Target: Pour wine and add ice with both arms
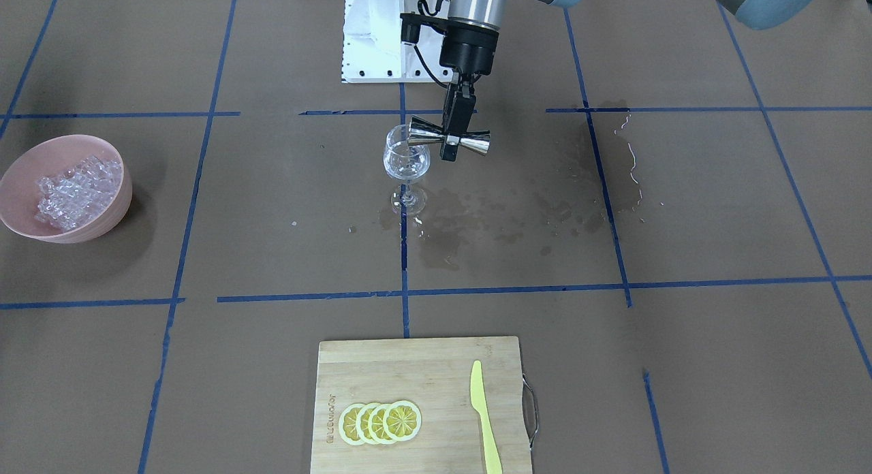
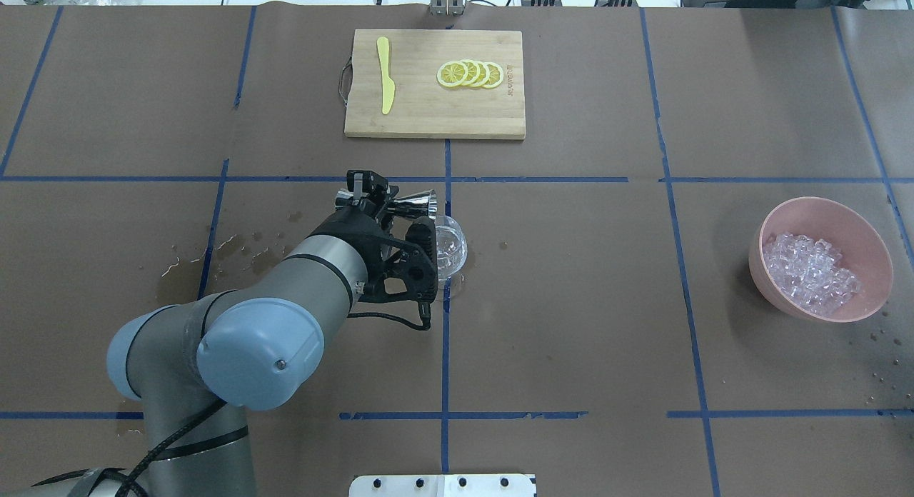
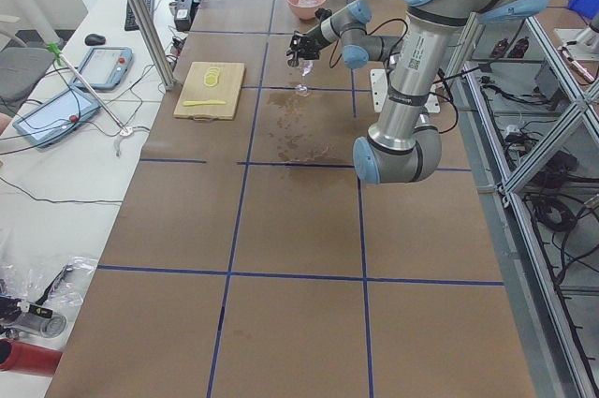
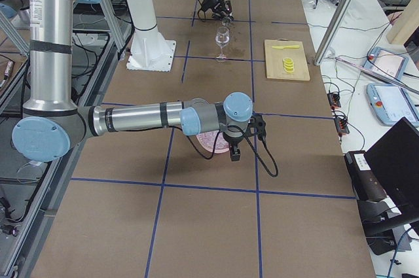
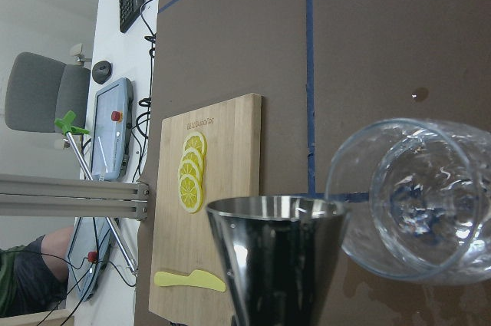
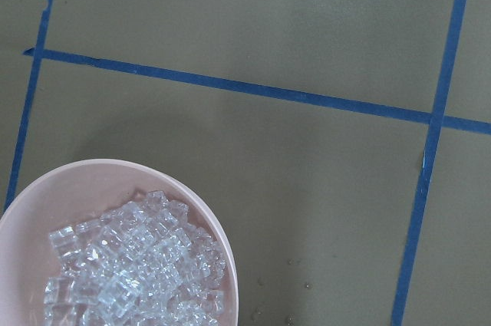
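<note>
My left gripper (image 1: 449, 144) is shut on the waist of a steel jigger (image 1: 449, 141), which lies tipped on its side. One mouth of the jigger (image 5: 276, 257) sits at the rim of the clear stemmed glass (image 1: 407, 162) standing mid-table (image 2: 451, 250). The glass looks clear, and I cannot tell any wine in it. The ice (image 1: 75, 191) fills a pink bowl (image 1: 102, 222) on the robot's right (image 2: 785, 222). My right gripper (image 4: 234, 152) hangs over that bowl, and I cannot tell whether it is open or shut. The right wrist view looks down on the ice (image 6: 130, 265).
A wooden cutting board (image 1: 409, 365) with lemon slices (image 1: 380, 423) and a yellow knife (image 1: 485, 419) lies at the far edge. Wet patches (image 1: 477, 215) spread beside the glass. The white column base (image 1: 371, 45) stands behind the glass.
</note>
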### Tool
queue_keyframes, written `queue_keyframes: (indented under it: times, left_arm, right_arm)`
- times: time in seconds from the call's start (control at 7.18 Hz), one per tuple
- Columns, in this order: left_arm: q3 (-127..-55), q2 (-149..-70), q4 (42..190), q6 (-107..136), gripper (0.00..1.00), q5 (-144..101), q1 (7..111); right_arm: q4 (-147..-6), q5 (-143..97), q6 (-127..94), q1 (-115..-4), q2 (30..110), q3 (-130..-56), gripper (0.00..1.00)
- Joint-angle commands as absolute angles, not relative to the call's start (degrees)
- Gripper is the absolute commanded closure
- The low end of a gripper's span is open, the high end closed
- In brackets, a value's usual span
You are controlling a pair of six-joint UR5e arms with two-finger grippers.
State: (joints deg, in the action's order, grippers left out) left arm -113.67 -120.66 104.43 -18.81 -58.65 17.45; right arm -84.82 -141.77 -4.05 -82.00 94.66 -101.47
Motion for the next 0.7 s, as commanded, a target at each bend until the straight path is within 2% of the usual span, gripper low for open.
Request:
queue_keyframes:
  times: [0.0,0.28,0.56]
  left_arm:
    - [-114.3,-120.6,104.9,-12.9,1.0,-58.6,17.7]
    - [-115.6,-119.3,106.7,-4.4,1.0,-58.3,18.4]
    - [-115.5,-109.0,120.0,3.4,1.0,-57.8,18.5]
  right_arm:
    - [-84.8,-141.8,-4.0,-81.9,94.7,-101.4,0.0]
    - [-84.8,-141.8,-4.0,-81.9,94.7,-101.4,0.0]
    - [-84.8,-141.7,-4.0,-81.9,94.1,-101.2,0.0]
